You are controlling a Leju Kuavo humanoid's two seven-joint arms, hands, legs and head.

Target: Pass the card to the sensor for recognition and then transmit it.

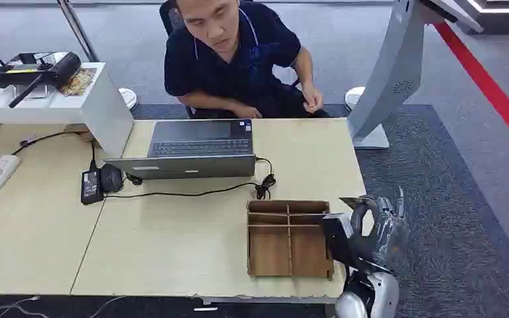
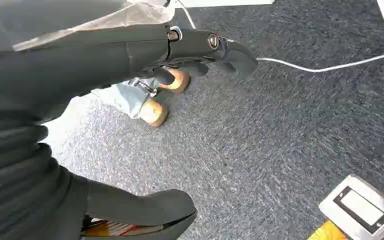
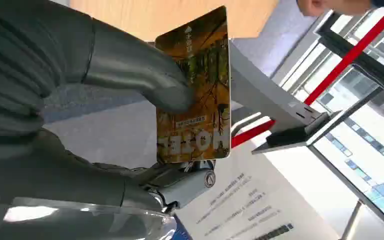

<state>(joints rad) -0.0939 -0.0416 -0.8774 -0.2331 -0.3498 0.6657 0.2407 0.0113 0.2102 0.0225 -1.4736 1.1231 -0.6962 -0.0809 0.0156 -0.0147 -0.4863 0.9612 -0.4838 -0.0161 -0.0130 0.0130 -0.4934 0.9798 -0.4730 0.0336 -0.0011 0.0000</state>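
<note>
Orange-brown hotel card [image 3: 194, 87] sits pinched between thumb and fingers of the right hand [image 1: 371, 228], off the tabletop's [image 1: 172, 245] right near corner, beside the wooden divider tray [image 1: 288, 238]. The left hand [image 2: 130, 55] hangs over carpet, fingers apart, holding nothing. With so shallow a pinch, the card may slip on its way to the grey sensor stand [image 1: 397, 66] far right.

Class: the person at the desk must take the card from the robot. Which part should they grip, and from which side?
Grip the free long edge of the card, opposite the right hand; its thumb covers the other side, and fingers support one short end.
</note>
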